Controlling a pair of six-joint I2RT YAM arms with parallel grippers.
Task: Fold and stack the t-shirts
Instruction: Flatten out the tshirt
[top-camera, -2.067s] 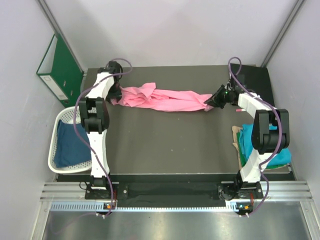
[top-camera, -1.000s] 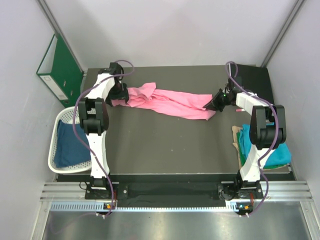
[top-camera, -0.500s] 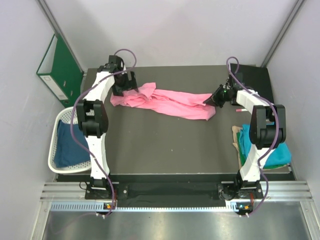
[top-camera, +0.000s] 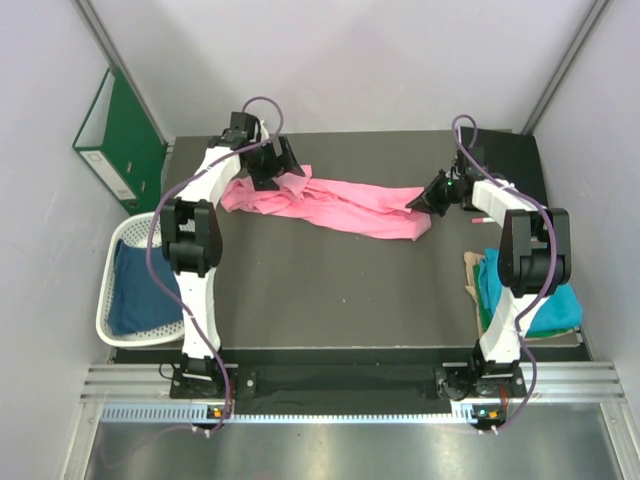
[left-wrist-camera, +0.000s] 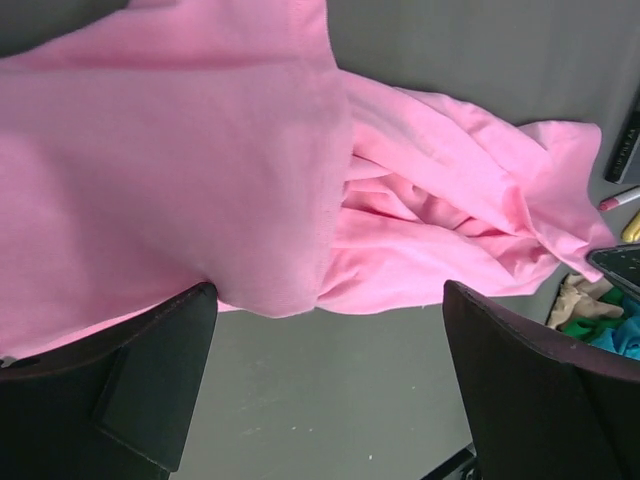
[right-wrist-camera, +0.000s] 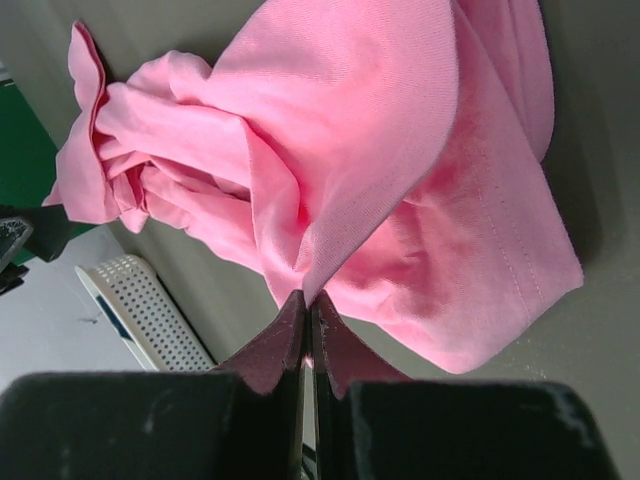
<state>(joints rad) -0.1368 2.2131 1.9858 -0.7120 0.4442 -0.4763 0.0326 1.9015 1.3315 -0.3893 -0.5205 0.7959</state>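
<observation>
Pink t-shirt (top-camera: 345, 207) lies bunched in a long rope across the surface (top-camera: 330, 290), running from 10 to 2 o'clock in the top view. Spreading it flat looks like the step in hand; no fold is made yet. The right claw (top-camera: 420, 200) is pinched shut on a fold at the 2 o'clock end, its forearm low. The left claw (top-camera: 278, 163) gapes wide and holds nothing, hovering over the 10 o'clock end at full reach. Next it needs a corner or hem to grip.

Partly hidden: teal shirt (top-camera: 562, 308) behind right arm (top-camera: 530, 262), dark blue shirt (top-camera: 135, 288) inside basket (top-camera: 108, 290). Cut off by left wrist view's top edge: pink shirt (left-wrist-camera: 160, 170).
</observation>
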